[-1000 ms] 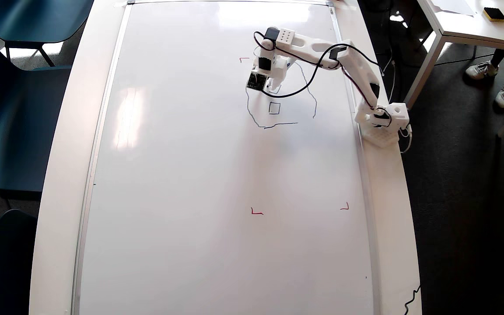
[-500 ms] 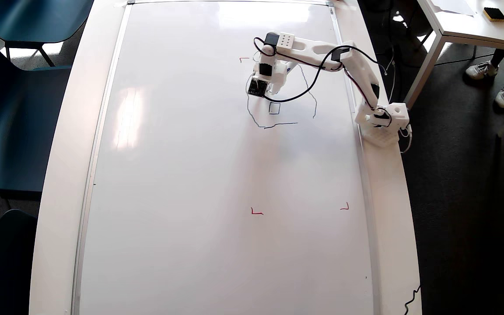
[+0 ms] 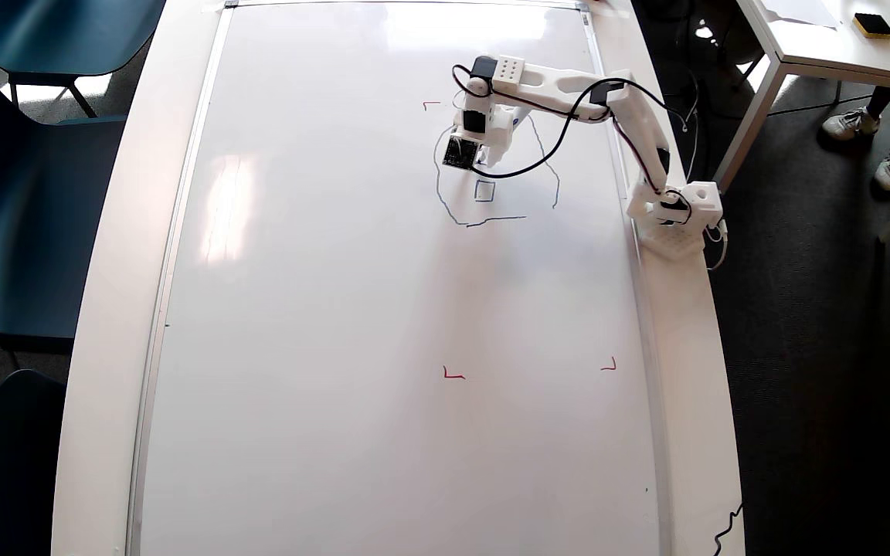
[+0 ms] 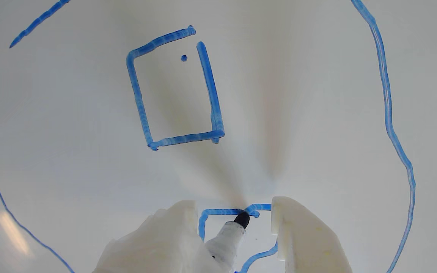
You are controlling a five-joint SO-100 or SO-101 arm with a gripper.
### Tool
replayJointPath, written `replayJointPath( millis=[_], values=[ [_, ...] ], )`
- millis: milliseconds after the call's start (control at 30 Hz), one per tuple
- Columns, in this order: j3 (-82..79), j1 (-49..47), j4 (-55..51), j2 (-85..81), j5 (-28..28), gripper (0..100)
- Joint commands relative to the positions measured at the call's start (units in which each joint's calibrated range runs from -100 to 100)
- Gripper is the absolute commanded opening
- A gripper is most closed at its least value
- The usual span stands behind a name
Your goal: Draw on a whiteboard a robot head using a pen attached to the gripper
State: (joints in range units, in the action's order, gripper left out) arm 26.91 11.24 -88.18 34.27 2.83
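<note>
We see the whiteboard [image 3: 321, 347] filling most of the overhead view, with the arm [image 3: 630, 131] reaching in from its base at the board's right edge toward the far part of the board. The gripper [image 3: 478, 158] points down over the robot head [image 3: 445, 202], a thin blue outline drawn between the red corner marks [image 3: 453, 375].

In the wrist view the gripper [image 4: 233, 214] enters from the near edge, its two white fingers [image 4: 298, 235] set a little apart. The pen [image 4: 228, 239] runs up between them from the bottom edge, lying against the left finger and clear of the right one; we cannot tell how it is fastened. Its dark tip touches the whiteboard [image 4: 70, 151] on the top stroke of a small, partly drawn square, most of which is hidden by the fingers.

Farther out, a finished squarish shape [image 4: 176, 87] sits well apart from the tip, with a tiny dot inside its top edge. The robot head [image 4: 389, 113] outline curves down the right side and along the lower left of the wrist view.
</note>
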Motion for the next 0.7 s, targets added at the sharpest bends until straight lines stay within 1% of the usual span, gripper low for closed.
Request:
replayJointPath(
  millis=[0, 100, 333, 367, 500, 533, 667],
  values=[
    [4.0, 0.8, -1.4, -2.9, 1.1, 12],
    [7.0, 0.7, -3.5, -5.8, 2.4, 12],
    [-2.3, -0.2, -6.3, -18.5, 1.5, 12],
    [-5.9, -0.8, -7.0, -22.1, 0.0, 12],
    [-16.1, -1.3, -7.0, -28.0, -2.8, 12],
    [-21.1, -1.3, -6.4, -30.4, -3.4, 12],
    [-28.9, -1.3, -3.6, -33.3, -3.6, 12]
  ],
)
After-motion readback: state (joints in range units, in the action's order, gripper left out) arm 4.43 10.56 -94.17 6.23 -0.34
